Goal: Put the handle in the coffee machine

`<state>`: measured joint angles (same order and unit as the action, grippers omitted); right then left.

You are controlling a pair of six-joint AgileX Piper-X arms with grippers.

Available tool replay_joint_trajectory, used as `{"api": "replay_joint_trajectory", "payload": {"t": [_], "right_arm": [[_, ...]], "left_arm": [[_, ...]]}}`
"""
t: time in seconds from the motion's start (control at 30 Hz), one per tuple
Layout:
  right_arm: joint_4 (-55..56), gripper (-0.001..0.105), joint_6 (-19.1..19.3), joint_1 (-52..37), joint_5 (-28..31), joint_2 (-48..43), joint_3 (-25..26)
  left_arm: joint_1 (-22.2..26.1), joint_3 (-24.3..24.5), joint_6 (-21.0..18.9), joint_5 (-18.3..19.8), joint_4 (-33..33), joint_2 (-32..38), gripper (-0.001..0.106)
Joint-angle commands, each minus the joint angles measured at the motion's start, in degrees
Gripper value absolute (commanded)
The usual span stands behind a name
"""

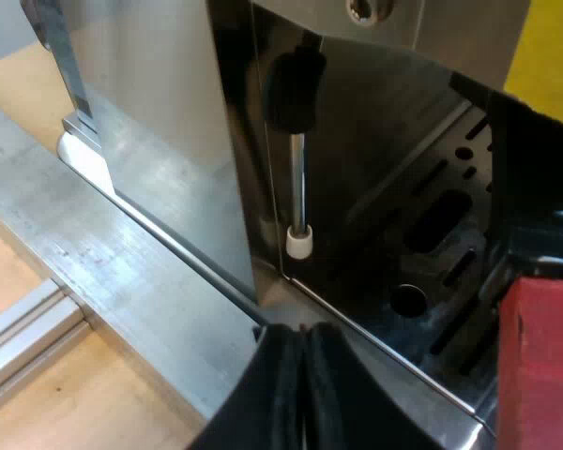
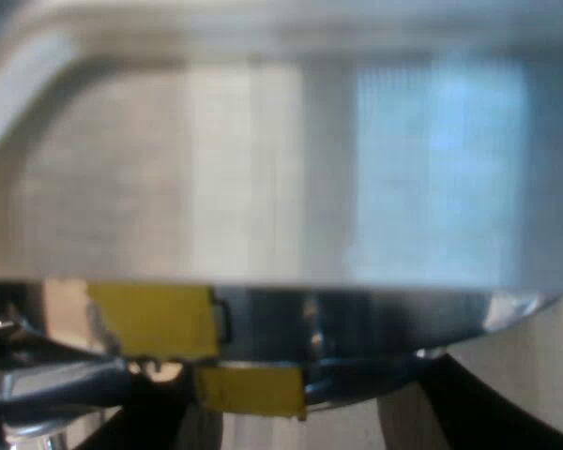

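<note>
Left wrist view puts you at the front of the polished steel espresso machine (image 1: 169,141), close over its dark slotted drip tray (image 1: 441,234). Your left gripper (image 1: 300,394) has its two black fingers pressed together with nothing between them. It is clenched empty and hangs just off the tray's edge. The thin metal steam wand with a black knob and white tip (image 1: 298,187) stands upright where the steel side panel meets the tray.

The red block end of the dark handle (image 1: 540,366) sits just beside that gripper, over the tray, with a dark shape rising behind it toward the machine's underside. Its metal head is hidden, so you cannot tell whether it is locked in. A fair guess is that the closed fingers are placed beside the red end to push it sideways rather than grasp it.

Right wrist view sits tight against a brushed metal surface (image 2: 263,178) with a shiny rim and yellow patches (image 2: 150,319) beneath. Whether your right gripper (image 2: 291,427) holds anything cannot be told — possibly it steadies the machine.
</note>
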<state>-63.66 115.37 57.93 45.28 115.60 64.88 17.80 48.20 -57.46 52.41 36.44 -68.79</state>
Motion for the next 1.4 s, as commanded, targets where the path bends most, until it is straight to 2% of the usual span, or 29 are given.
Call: {"api": "replay_joint_trajectory", "payload": {"t": [0.03,0.17,0.23,0.43,0.67,0.83,1.0,1.17,1.23,1.4], "right_arm": [[-7.7,0.04,0.6,0.6,-1.8,-2.8,1.9],[-7.7,0.04,0.6,0.6,-1.8,-2.8,1.9],[-7.7,0.04,0.6,0.6,-1.8,-2.8,1.9],[-7.7,0.04,0.6,0.6,-1.8,-2.8,1.9],[-7.7,0.04,0.6,0.6,-1.8,-2.8,1.9],[-7.7,0.04,0.6,0.6,-1.8,-2.8,1.9],[-7.7,0.04,1.8,0.6,-1.9,-2.8,1.9],[-7.7,0.04,1.9,0.6,-1.9,-2.8,1.9],[-7.6,0.04,1.9,0.6,-1.9,-2.8,1.9],[-7.3,0.04,1.9,0.6,-1.9,-2.8,1.7]], "left_arm": [[-0.3,0.3,1.1,0.1,2.8,0.4,0.0],[-0.3,0.3,5.4,0.2,8.0,0.4,0.0],[-0.3,0.3,8.9,0.2,11.7,0.4,0.0],[-0.3,0.8,11.5,3.3,16.2,0.4,0.0],[-0.3,1.7,11.5,4.5,18.3,0.9,0.0],[-0.3,1.7,16.7,6.4,25.5,0.9,0.0],[-0.3,1.7,19.1,7.2,29.0,0.9,0.0],[-3.0,1.7,19.1,7.8,29.8,0.9,0.0],[-6.3,1.7,18.9,7.6,30.3,0.9,0.0],[-10.3,1.7,18.8,6.9,30.8,0.9,0.0]]}}
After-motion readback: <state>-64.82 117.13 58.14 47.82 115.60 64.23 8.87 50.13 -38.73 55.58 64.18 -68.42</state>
